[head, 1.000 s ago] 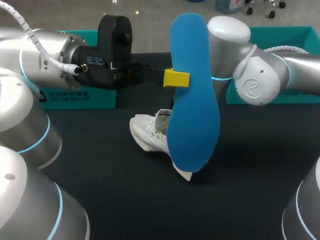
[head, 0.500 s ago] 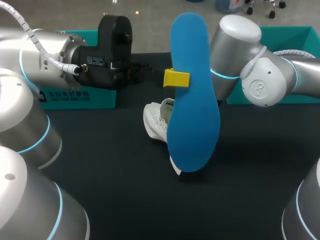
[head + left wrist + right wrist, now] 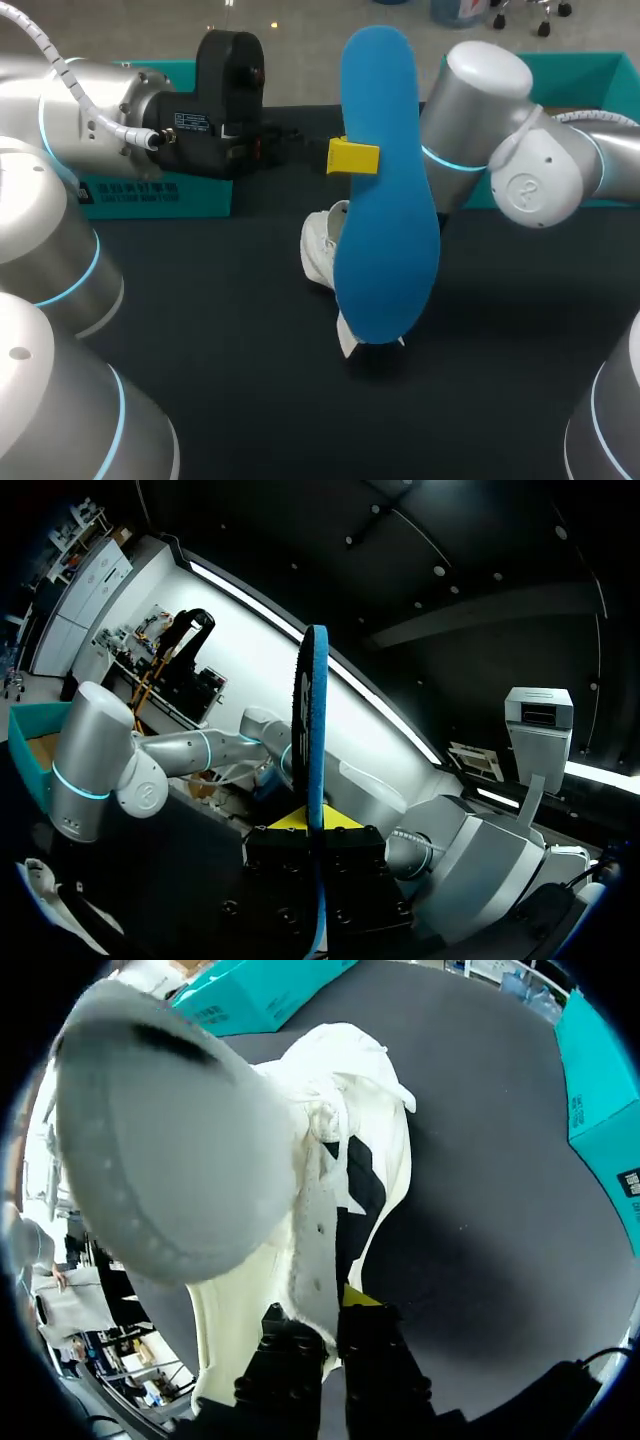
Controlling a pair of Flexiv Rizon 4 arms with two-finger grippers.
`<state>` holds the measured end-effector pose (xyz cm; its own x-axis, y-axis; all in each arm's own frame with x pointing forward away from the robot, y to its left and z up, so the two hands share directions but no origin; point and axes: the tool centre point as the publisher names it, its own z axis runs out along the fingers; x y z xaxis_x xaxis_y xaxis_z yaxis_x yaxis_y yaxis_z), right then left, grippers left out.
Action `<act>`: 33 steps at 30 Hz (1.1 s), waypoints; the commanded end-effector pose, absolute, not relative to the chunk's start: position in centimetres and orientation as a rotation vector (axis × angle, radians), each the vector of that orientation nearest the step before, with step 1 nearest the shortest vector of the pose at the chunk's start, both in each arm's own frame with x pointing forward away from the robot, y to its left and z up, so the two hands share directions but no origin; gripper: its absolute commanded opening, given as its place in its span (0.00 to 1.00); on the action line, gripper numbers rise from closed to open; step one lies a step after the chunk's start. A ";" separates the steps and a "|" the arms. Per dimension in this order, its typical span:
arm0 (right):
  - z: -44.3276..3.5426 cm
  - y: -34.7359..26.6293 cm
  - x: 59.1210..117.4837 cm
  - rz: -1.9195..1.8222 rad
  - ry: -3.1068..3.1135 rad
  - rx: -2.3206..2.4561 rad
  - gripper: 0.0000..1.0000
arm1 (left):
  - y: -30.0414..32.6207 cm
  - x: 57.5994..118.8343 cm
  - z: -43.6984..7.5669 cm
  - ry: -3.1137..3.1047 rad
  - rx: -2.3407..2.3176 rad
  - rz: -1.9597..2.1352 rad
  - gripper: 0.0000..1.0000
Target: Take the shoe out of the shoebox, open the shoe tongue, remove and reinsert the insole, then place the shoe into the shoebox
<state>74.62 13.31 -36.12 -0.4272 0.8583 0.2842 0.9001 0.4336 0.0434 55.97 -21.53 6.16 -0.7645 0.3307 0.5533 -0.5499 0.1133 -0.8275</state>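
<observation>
Over the last second the white shoe [image 3: 322,248] has swung from lying out toward the left side of the desk [image 3: 200,340] to sitting partly behind the blue insole [image 3: 385,200]. Part of its upper and a small white end below the insole's lower edge show from above. The right arm [image 3: 530,170] has shifted outward toward its own side and turned at the wrist as it does this. The insole and the left arm [image 3: 90,110] have not moved.

This reads as the reinsertion step being prepared. The insole is already out, and the shoe is being turned to line up with it, but the insole is not yet inside. Whether the shoe's mouth faces the insole cannot be told from above.

The left arm reaches across level from its side. Its tool [image 3: 316,825] is closed on the insole, gripping it partway up its length and holding it upright, with both ends free. In the left wrist view the insole runs edge-on straight between the fingers.

The right arm comes in over the open teal shoebox [image 3: 600,75], elbow raised and forearm angled down behind the insole. Its tool [image 3: 335,1325] is pinched nearly shut on a thin strip of the shoe's upper beside the opening. The shoe hangs ahead of it, with the dark desk visible beyond. It appears tilted, though contact with the desk cannot be judged.
</observation>
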 end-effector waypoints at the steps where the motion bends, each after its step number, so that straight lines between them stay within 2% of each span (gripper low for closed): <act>1: -35.9 13.7 74.4 -0.272 -2.440 -1.584 0.00 | -21.7 56.0 6.1 -1.742 0.211 1.726 0.00; 13: -36.2 13.7 72.9 -0.324 -2.354 -1.840 0.00 | -21.7 56.0 6.1 -1.742 0.211 1.726 0.00; 33: -38.0 13.9 73.1 -0.301 -2.319 -1.891 0.00 | -21.7 56.0 6.1 -1.742 0.211 1.726 0.00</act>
